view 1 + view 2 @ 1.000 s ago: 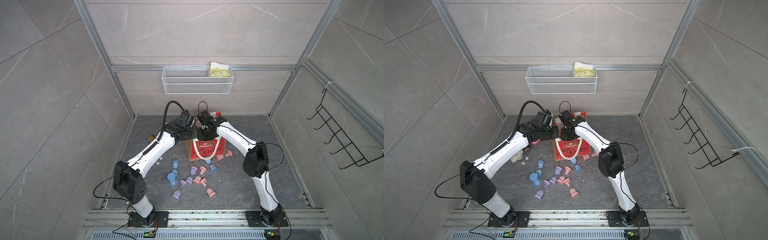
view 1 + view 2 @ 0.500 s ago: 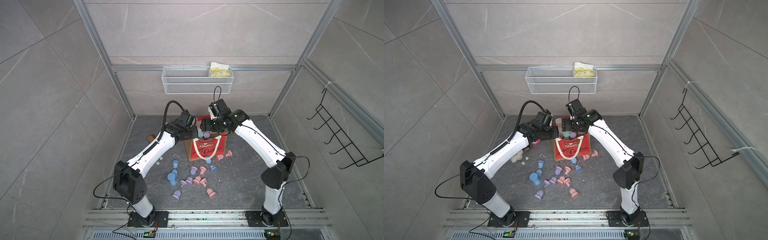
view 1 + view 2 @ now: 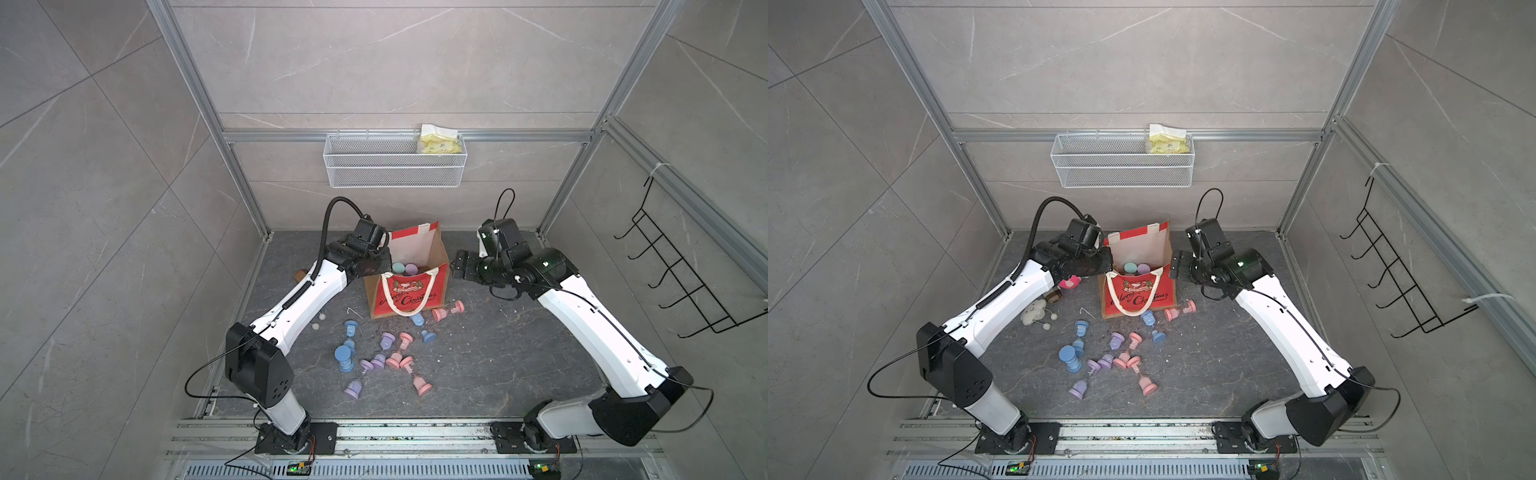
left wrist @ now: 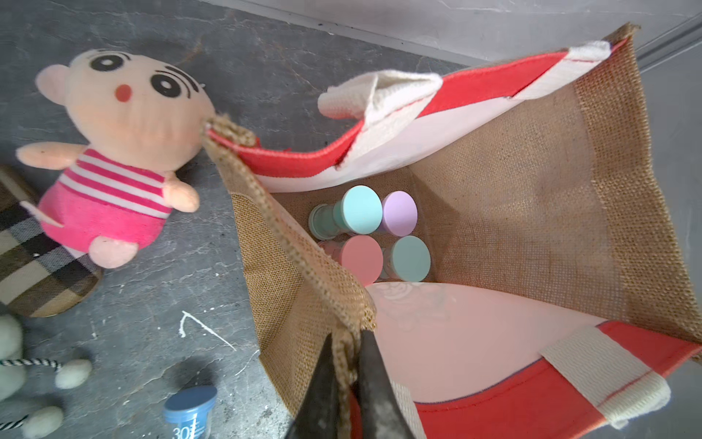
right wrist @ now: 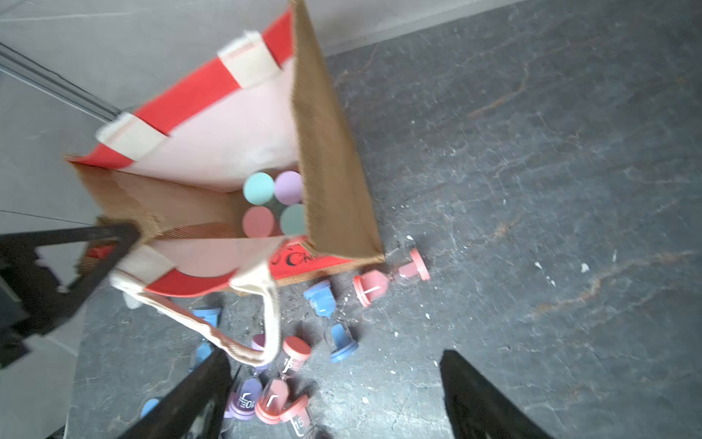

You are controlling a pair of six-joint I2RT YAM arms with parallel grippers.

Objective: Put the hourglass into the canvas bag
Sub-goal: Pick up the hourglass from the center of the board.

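**Operator:** State the position of the canvas bag [image 3: 409, 293].

**Technician:** It stands upright at the far middle of the floor [image 3: 498, 353]. The mouth is open and the red printed face is toward the near side.

**Operator:** Left gripper [image 4: 347, 338] condition?

**Technician:** The fingers are pressed together on the burlap rim of the bag's left wall, at the near-left corner. The fabric is pinched between the two tips.

**Operator:** Right gripper [image 5: 336, 355] condition?

**Technician:** The fingers are spread wide with nothing between them. In both top views it sits just right of the bag's right wall. Contact cannot be determined.

**Operator:** Locate the hourglasses.

**Technician:** Four hourglasses [image 4: 362, 209] sit caps-up on the bag's bottom in a tight square: two teal, one lilac, one pink. The loose hourglasses [image 3: 344, 358], blue, pink and lilac, lie scattered on the floor near of the bag. One pink hourglass [image 3: 446, 311] lies just beside the bag's near-right corner.

**Operator:** Other items?

**Technician:** A plush doll [image 4: 125, 152] lies on the floor left of the bag.
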